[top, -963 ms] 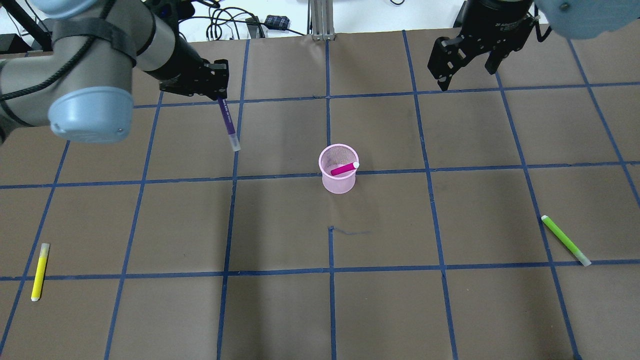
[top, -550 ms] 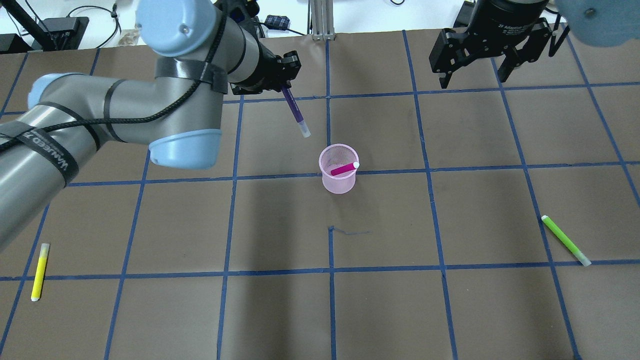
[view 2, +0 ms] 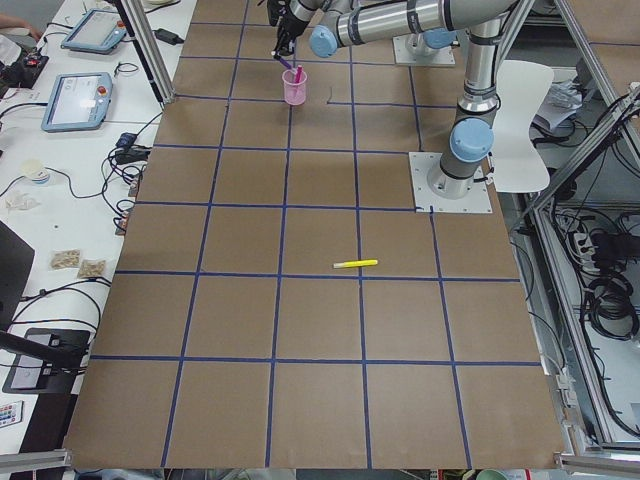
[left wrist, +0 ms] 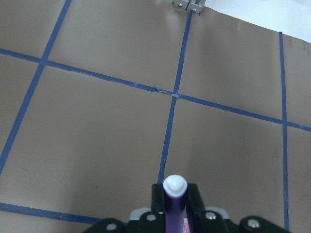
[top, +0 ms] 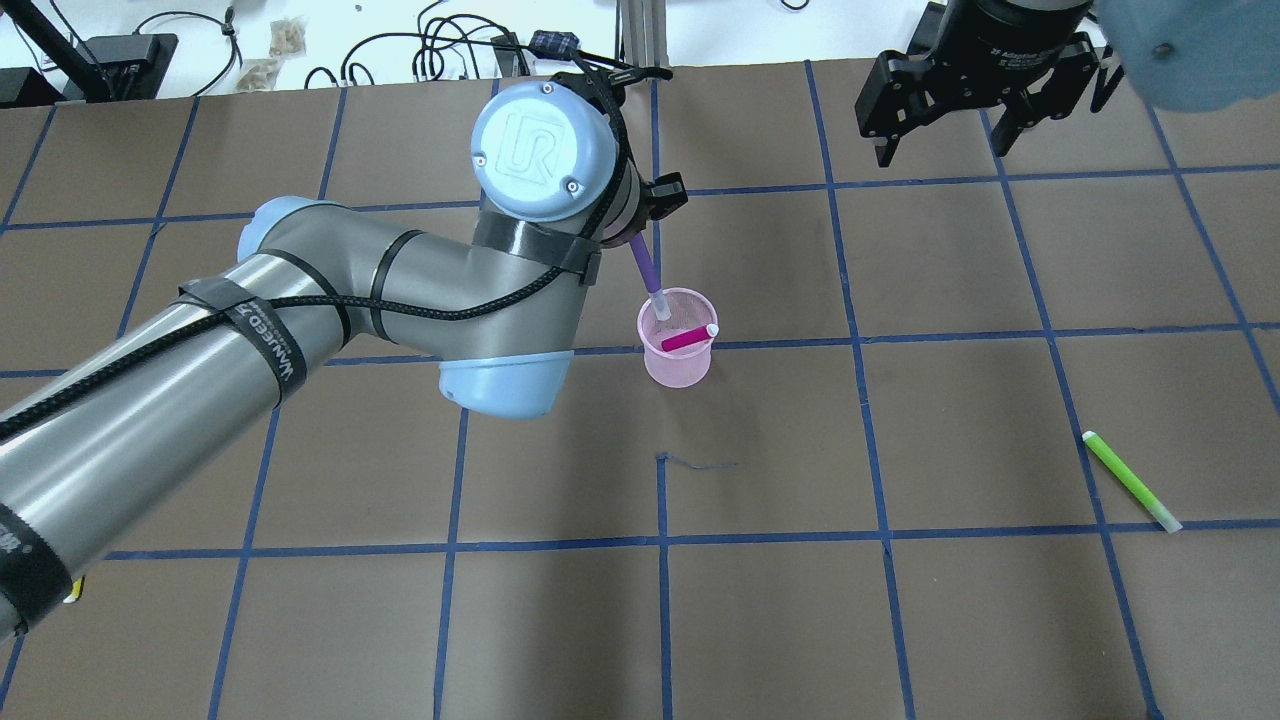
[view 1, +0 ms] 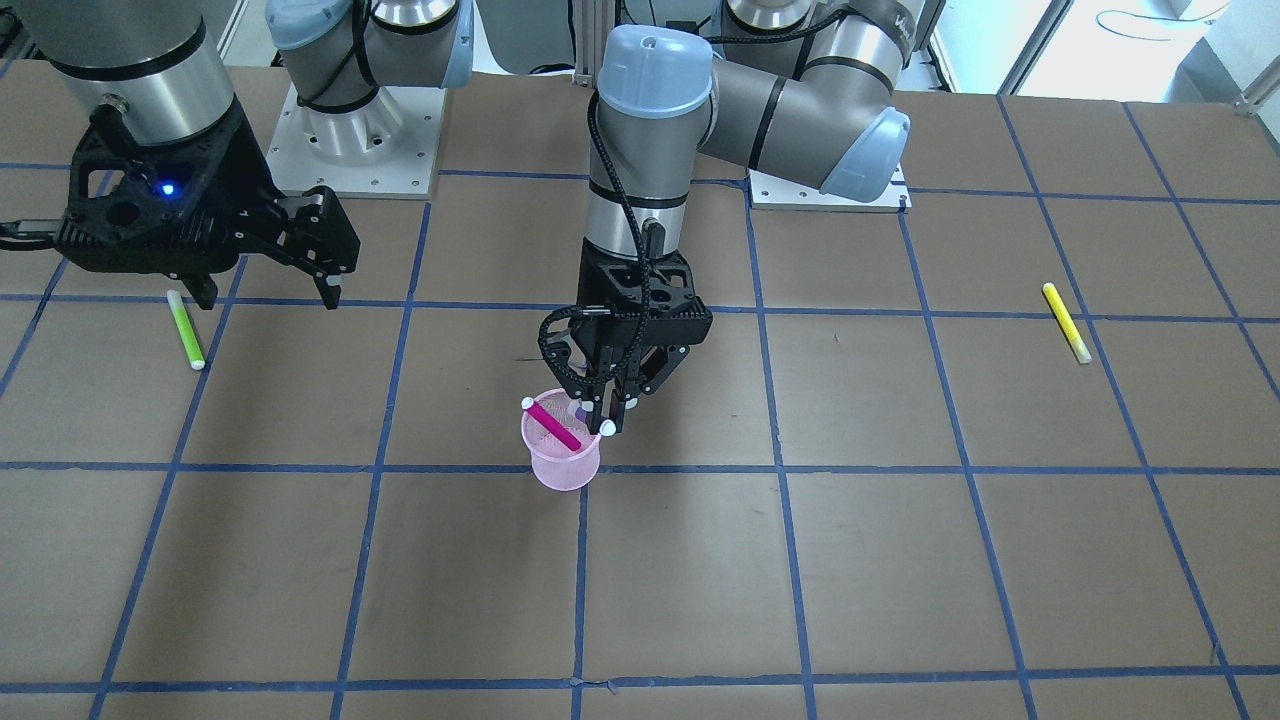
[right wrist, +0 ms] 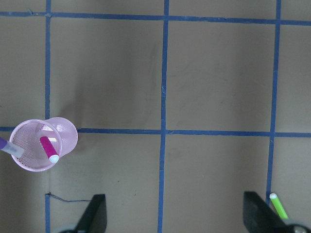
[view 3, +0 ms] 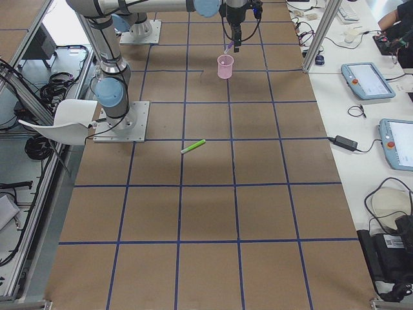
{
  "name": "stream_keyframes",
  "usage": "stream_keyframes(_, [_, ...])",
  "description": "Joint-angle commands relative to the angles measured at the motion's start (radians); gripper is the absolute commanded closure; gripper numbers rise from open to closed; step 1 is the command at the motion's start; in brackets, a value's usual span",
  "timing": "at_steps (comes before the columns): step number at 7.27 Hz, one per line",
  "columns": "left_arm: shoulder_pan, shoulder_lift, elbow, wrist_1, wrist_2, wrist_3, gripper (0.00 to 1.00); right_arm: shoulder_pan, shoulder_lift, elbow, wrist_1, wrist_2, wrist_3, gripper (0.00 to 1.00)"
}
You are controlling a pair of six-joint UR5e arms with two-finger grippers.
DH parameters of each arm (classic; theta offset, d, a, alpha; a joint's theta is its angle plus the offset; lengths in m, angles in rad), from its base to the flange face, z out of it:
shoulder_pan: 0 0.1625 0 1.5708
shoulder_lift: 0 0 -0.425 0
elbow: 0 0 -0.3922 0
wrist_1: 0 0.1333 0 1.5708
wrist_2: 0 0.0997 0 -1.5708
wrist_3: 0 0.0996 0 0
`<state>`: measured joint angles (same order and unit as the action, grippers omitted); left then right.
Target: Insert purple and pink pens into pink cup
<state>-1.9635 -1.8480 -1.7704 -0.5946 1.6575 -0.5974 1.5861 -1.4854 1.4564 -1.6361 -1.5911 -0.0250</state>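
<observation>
The pink mesh cup (top: pixel 680 372) stands upright near the table's middle and also shows in the front view (view 1: pixel 565 472). The pink pen (top: pixel 688 338) leans inside it. My left gripper (view 1: pixel 608 415) is shut on the purple pen (top: pixel 645 268) and holds it tilted just behind the cup. The pen's pale lower end sits at the cup's rim and shows inside the mouth in the right wrist view (right wrist: pixel 10 148). The left wrist view shows the pen (left wrist: pixel 174 206) between the fingers. My right gripper (top: pixel 942 150) is open and empty, high at the far right.
A green pen (top: pixel 1130 480) lies on the table at the right. A yellow pen (view 1: pixel 1066 321) lies on the robot's left side, mostly hidden by the left arm in the overhead view. Brown paper with a blue tape grid covers the table.
My left arm has swung right, carrying the purple pen from the far left to the pink cup's rim. My right gripper has barely moved.
</observation>
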Motion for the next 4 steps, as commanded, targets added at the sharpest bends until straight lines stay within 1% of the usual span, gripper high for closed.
stream_keyframes(1, [-0.023,-0.031,-0.003,0.029,0.030,-0.007,1.00,0.000,0.005,0.001,-0.002,0.000,0.000,0.00])
stream_keyframes(2, [-0.026,-0.043,-0.010,0.041,0.045,-0.010,1.00,0.000,0.002,0.002,-0.002,0.002,-0.006,0.00])
stream_keyframes(4, [-0.032,-0.050,-0.036,0.049,0.044,-0.005,1.00,0.000,0.007,0.001,-0.002,0.008,-0.006,0.00])
